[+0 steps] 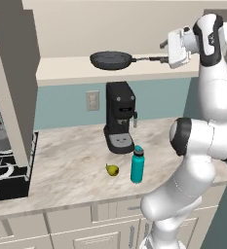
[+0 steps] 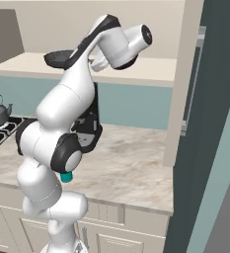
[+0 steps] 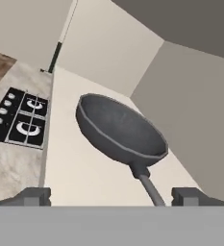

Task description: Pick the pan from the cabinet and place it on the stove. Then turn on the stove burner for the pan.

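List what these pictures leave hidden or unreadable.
- Gripper grip on the pan handle: hidden behind the gripper's own grey body in the hand view.
- Stove: an open cabinet door covers its right side in the left base view.
- Teal bottle: mostly behind the arm in the right base view.

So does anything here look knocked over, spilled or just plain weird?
Nothing spilled or toppled. The pan sits level on the cabinet shelf, its handle pointing between the robot's open fingers. The bottle and coffee machine stand upright; a pear lies loose on the counter.

Glossy white rounded arm segments; dark joint bands; claw (image 3: 111,196) tips small, dark grey.
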